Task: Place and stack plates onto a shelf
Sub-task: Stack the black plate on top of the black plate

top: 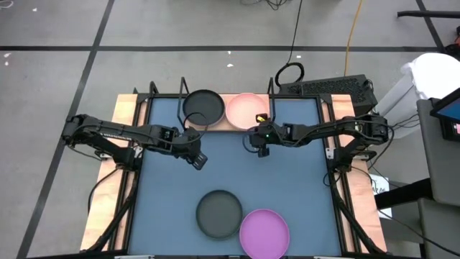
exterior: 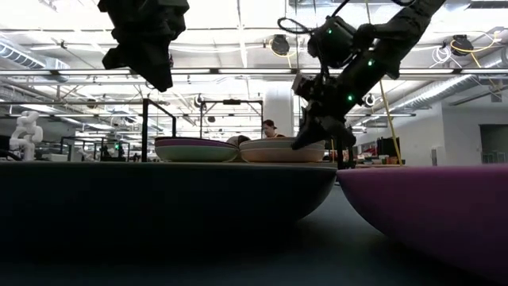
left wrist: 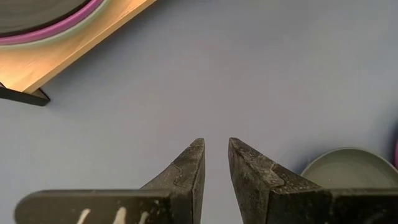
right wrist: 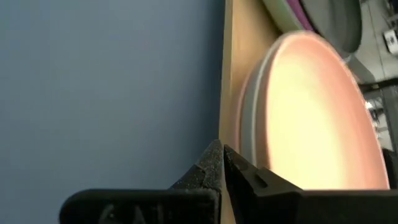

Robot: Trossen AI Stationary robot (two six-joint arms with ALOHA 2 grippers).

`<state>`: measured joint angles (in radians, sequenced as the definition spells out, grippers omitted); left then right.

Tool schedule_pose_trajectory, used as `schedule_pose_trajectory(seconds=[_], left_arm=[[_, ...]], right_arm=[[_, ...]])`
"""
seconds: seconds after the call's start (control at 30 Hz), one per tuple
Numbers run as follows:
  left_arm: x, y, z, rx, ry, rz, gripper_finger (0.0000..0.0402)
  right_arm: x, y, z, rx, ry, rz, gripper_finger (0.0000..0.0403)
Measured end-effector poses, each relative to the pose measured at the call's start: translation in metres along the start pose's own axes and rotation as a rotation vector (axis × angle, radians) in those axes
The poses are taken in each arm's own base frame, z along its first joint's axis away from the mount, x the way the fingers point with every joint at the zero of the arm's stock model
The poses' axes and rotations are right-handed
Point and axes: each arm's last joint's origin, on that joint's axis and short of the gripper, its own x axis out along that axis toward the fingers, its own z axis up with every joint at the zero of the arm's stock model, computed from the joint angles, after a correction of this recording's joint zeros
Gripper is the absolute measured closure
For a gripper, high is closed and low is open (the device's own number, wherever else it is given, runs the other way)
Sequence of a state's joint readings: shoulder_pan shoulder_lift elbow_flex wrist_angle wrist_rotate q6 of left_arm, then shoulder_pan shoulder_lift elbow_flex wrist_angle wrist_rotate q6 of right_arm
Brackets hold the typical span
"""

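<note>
Two plates are waiting near; two stacks are sitting on the far shelf (top: 241,129).
Left gripper (top: 199,160), slightly spread and empty, is holding still high over bare mat, short of the grey plate (top: 219,214); right gripper (top: 261,150), pressed together, is hovering by the pink stack (top: 246,110).

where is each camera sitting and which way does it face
High: overhead, straight down on the blue mat, both arms showing.
Low: table height, level past the dark grey plate, arms hanging in from above.
Left wrist: past the left gripper onto the mat.
Right wrist: past the right gripper at the pink plate, shared with high.
</note>
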<state>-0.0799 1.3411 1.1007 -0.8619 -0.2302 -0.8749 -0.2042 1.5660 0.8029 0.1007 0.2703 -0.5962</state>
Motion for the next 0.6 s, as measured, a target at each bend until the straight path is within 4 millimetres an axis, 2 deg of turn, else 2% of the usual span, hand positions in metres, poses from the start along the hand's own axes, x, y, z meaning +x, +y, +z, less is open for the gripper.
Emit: schedule_pose_trajectory(seconds=[0.6], left_arm=[[0.0000,0.0000,0.0000,-0.001,0.000,0.000,0.0326]], right_arm=[[0.0018,-0.0075,-0.0090,0.012,0.127,-0.127,0.0403]])
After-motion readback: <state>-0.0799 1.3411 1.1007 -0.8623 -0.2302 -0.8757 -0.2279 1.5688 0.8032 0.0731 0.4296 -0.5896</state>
